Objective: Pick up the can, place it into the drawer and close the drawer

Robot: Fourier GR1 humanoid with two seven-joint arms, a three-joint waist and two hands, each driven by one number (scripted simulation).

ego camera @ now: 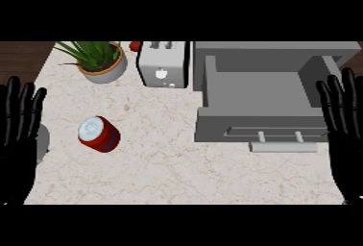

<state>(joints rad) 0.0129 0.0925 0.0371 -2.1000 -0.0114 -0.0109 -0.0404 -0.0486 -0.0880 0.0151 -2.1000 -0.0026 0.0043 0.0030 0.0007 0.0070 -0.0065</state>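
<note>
A red can [99,134] with a silver top stands on the pale marble counter [177,173], left of centre and well apart from both hands. To its right, across a stretch of bare counter, a grey drawer [259,98] sits pulled open, its front panel facing the viewer and carrying a light bar handle [282,142]; nothing lies inside it. Behind the can, at the counter's far edge, a potted plant [98,58] with spiky green leaves stands in a beige pot, and just beside it, to the right, a white toaster [164,63] sits against the drawer's left wall. A small red object [135,45] peeks out behind the toaster; what it is cannot be told. The left hand [18,129] rests at the view's left edge, fingers straight, pointing up and slightly spread, holding nothing. The right hand [345,127] mirrors it at the right edge, fingers straight and apart, alongside the drawer's right wall.
</note>
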